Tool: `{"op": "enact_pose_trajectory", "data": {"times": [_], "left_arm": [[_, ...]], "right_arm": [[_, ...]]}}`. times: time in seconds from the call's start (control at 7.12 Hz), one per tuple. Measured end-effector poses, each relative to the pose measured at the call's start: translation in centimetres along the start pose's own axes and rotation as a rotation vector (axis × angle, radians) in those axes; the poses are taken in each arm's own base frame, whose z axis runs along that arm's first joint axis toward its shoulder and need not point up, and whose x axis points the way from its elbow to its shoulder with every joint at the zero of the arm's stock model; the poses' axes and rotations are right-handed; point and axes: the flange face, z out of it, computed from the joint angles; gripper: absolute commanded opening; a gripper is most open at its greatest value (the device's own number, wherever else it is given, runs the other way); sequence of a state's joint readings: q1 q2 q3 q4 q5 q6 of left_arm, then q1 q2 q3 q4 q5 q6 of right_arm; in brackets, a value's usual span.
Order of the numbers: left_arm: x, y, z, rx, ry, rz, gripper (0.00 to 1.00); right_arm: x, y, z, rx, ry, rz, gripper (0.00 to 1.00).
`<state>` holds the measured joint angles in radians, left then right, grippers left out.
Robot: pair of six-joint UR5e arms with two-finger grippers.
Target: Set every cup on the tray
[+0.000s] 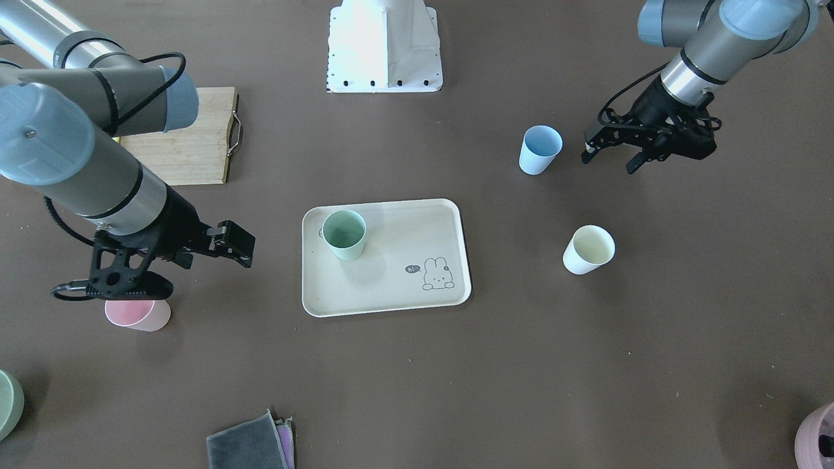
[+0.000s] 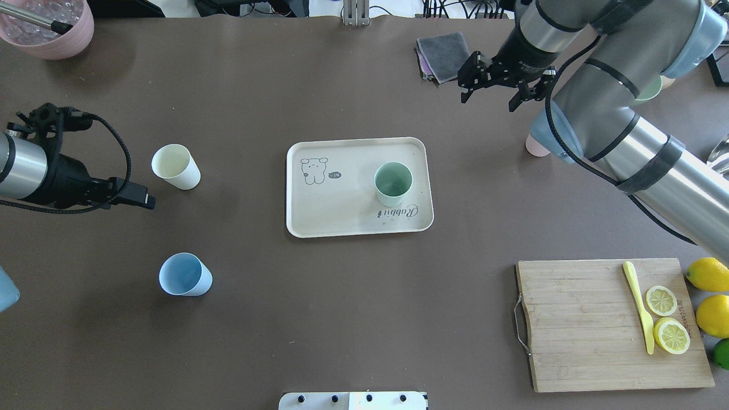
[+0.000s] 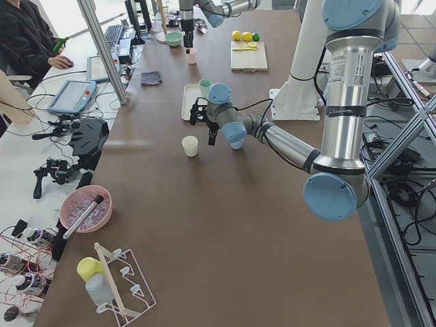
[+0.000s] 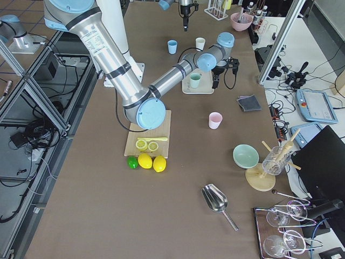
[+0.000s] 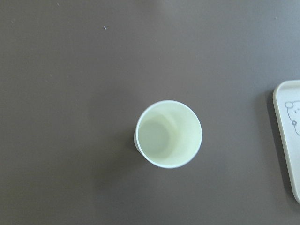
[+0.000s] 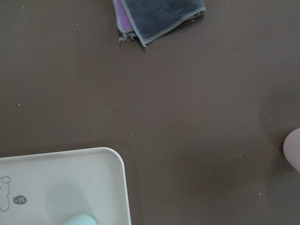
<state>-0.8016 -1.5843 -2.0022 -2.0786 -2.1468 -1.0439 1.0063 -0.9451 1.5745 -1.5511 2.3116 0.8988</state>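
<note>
The sage green cup (image 1: 344, 234) stands upright on the cream tray (image 1: 391, 286) with the rabbit drawing. The blue cup (image 1: 540, 150), the cream-white cup (image 1: 589, 249) and the pink cup (image 1: 138, 314) stand on the table off the tray. My left gripper (image 1: 612, 159) is open and empty, above the table beside the blue cup. Its wrist view looks straight down into the cream-white cup (image 5: 168, 133). My right gripper (image 1: 176, 267) is open and empty, raised between the tray and the pink cup, which it partly hides. In the overhead view the right arm hides most of the pink cup (image 2: 535, 147).
A wooden cutting board (image 2: 581, 330) with lemon slices and a yellow knife lies near the robot on its right, with lemons beside it. A folded grey cloth (image 2: 444, 54), a green bowl (image 1: 10, 404) and a mauve pot (image 2: 48, 28) sit along the far edge.
</note>
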Motion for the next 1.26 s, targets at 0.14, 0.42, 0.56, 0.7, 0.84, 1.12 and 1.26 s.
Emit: {"op": "enact_pose_trajectory", "data": {"times": [0.14, 0.42, 0.56, 0.7, 0.84, 1.12, 1.26], "left_arm": [[1.4, 2.0, 1.5, -0.020, -0.005, -0.004, 0.97], [2.8, 4.3, 3.4, -0.040, -0.016, -0.006, 0.91], [2.8, 4.5, 3.8, -0.045, -0.021, -0.008, 0.90], [2.4, 4.7, 4.2, -0.050, -0.031, -0.011, 0.90], [2.0, 5.0, 4.5, -0.057, -0.039, -0.013, 0.90], [2.1, 5.6, 5.6, -0.078, -0.045, -0.006, 0.89], [2.4, 5.6, 6.5, -0.086, -0.048, -0.003, 0.83]], "right_arm": [[2.2, -1.3, -1.7, 0.005, 0.014, -0.019, 1.00], [6.6, -3.2, -4.0, 0.016, 0.032, -0.032, 1.00], [9.1, -3.6, -4.4, 0.018, 0.044, -0.044, 1.00], [11.4, -3.8, -4.6, 0.018, 0.054, -0.053, 1.00], [13.1, -4.0, -4.9, 0.020, 0.058, -0.051, 1.00], [15.1, -4.1, -5.3, 0.020, 0.064, -0.058, 1.00], [15.9, -4.2, -5.3, 0.020, 0.070, -0.068, 1.00]]}}
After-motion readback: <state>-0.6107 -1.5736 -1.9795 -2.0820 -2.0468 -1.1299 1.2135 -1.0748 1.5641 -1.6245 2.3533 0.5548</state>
